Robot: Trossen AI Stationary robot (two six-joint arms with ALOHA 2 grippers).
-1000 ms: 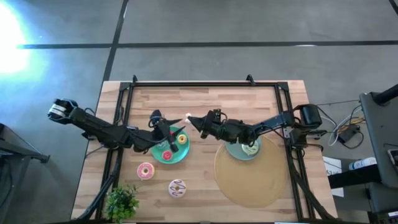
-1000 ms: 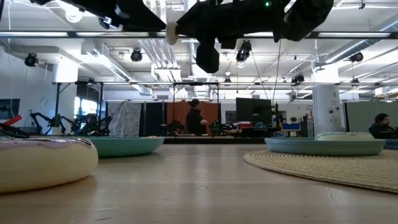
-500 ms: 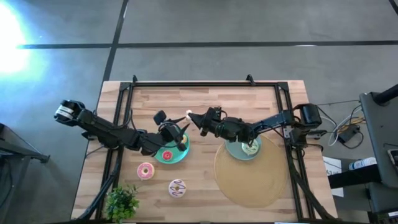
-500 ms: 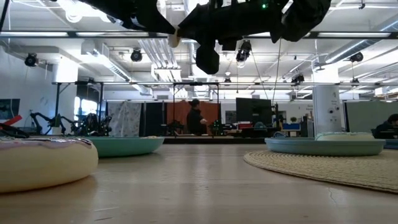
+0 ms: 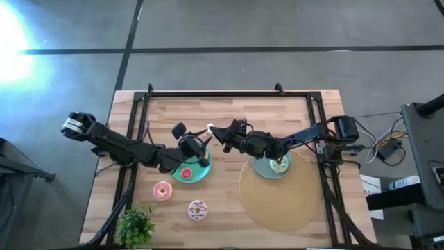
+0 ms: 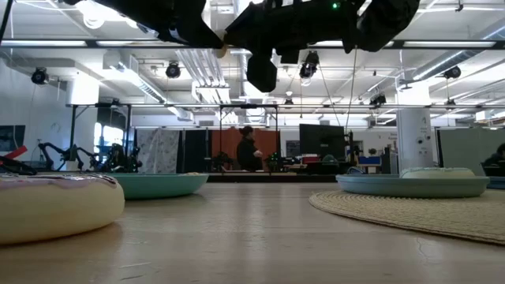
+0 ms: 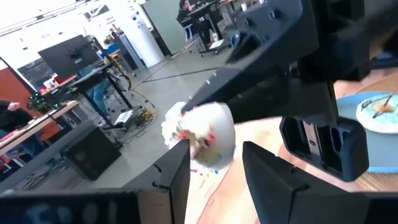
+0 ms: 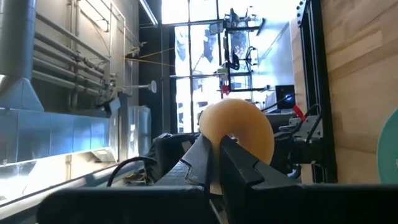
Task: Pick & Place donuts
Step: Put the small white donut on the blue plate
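Note:
My right gripper is shut on a small donut with white icing and sprinkles, held up in the air above the table's middle. Its tan underside shows in the middle of the right wrist view. My left gripper is open above the left teal plate. In the left wrist view its fingers stand on either side of that donut; whether they touch it, I cannot tell. A red donut lies on the left plate. The pink donut and the white purple-streaked donut lie flat on the table. My right gripper pinches the small white-iced donut by its ring between its two fingers. The fingers come roughly level from the table's right side. The donut is lifted clear of the table and stands on edge at the fingertips.
A second teal plate with a pale green donut sits on a round woven mat at the right. A leafy plant stands at the near left corner. A dark frame borders the table.
My left gripper has moved only slightly and is still above the left plate, next to the donut held by my right gripper. The right gripper and its donut have stayed nearly in place.

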